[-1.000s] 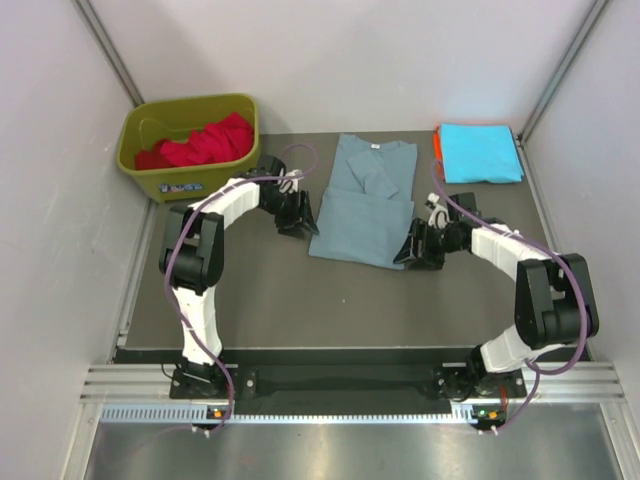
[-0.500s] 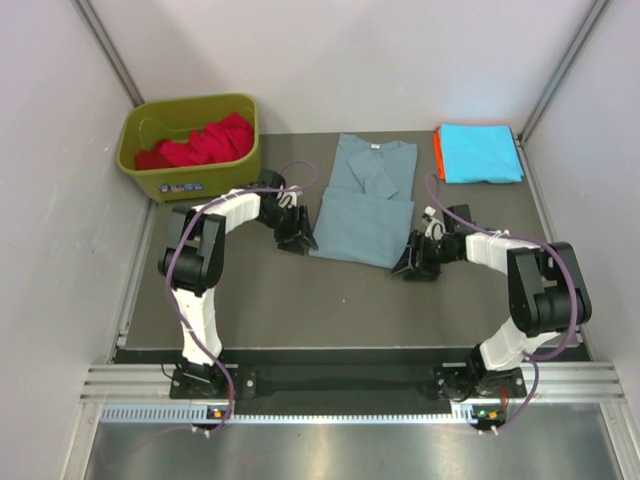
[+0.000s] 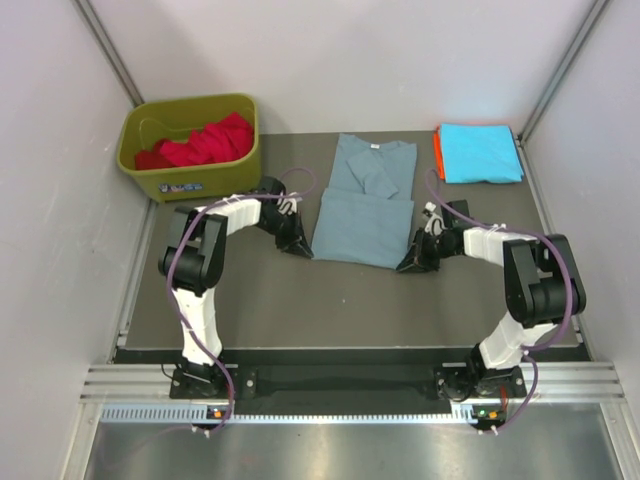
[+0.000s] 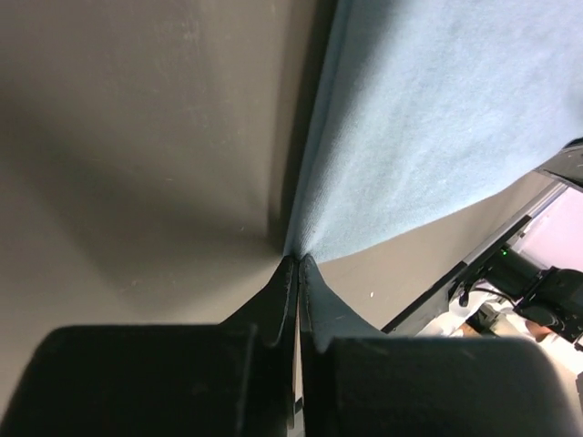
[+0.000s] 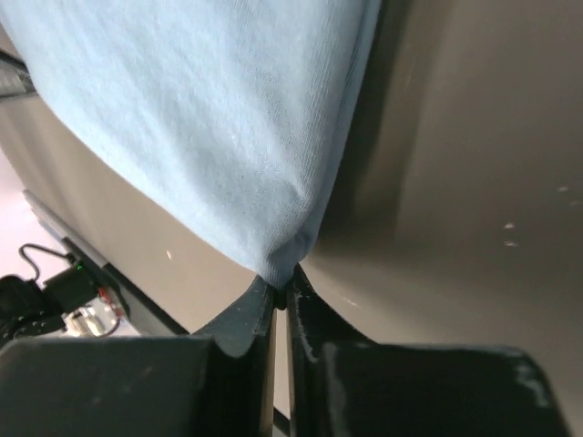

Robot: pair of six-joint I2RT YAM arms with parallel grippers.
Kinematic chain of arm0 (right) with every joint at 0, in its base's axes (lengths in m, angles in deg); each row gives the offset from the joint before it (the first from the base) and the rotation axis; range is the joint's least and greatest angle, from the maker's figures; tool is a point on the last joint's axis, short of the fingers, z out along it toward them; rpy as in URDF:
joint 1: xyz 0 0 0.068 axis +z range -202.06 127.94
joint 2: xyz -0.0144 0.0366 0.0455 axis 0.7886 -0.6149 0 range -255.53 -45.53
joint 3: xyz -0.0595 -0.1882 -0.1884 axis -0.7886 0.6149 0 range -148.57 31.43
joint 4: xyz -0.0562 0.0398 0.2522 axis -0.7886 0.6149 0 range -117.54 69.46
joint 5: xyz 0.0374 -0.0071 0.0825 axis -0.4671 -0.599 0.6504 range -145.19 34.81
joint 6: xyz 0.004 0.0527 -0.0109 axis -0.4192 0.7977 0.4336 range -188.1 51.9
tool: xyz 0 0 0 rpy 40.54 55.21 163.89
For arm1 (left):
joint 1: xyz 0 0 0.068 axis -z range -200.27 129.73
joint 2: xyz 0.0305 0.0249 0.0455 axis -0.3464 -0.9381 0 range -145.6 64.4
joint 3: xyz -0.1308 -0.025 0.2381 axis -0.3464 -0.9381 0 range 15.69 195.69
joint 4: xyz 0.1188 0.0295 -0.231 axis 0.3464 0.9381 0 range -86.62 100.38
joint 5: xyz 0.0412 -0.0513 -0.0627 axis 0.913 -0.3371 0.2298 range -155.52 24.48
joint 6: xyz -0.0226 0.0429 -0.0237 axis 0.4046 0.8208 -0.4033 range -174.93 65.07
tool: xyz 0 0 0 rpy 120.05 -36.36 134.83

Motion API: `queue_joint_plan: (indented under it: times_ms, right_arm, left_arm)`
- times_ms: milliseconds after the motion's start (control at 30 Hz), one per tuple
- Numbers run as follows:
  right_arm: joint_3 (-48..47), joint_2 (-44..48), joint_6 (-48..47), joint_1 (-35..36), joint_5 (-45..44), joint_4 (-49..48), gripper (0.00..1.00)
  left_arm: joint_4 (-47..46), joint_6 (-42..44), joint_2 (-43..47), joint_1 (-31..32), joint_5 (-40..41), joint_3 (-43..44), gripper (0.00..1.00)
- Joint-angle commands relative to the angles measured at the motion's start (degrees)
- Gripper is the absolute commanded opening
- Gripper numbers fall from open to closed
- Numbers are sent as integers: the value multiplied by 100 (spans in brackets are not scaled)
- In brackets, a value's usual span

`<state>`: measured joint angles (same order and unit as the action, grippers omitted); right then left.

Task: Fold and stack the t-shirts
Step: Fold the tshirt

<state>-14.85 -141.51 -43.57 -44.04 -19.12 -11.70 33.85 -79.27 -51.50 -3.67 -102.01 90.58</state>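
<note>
You had the grey-blue t-shirt (image 3: 362,200) lying flat in the middle of the desk (image 3: 260,300), its neck label toward the far edge. Your left jaws were pressed together on its near left corner, and your right jaws were pinching its near right corner, both low at the desk surface. The cyan t-shirt (image 3: 482,152) lay folded at the far right on the orange t-shirt (image 3: 438,148). The red t-shirt (image 3: 205,140) sat heaped in the olive bin (image 3: 190,182).
</note>
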Motion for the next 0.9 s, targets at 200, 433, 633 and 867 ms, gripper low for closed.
queue_joint_plan:
  times_ms: [200, 433, 633, 867]
  right_arm:
    - [-162, 457, -484, -80, -584, 962, 0]
    - [260, 1169, -739, -80, -628, 1728, 0]
    - [-160, 1266, -1073, -212, -1365, 2336, 34]
    - [-1128, 1057, -1039, -326, -1456, 2399, 47]
  left_arm:
    - [-69, -168, 330, 335, 159, -510, 0]
    - [212, -115, 1042, 484, 142, -1187, 0]
    - [827, 288, 1473, 484, 441, -977, 37]
    - [891, 299, 1316, 467, 310, 112, 42]
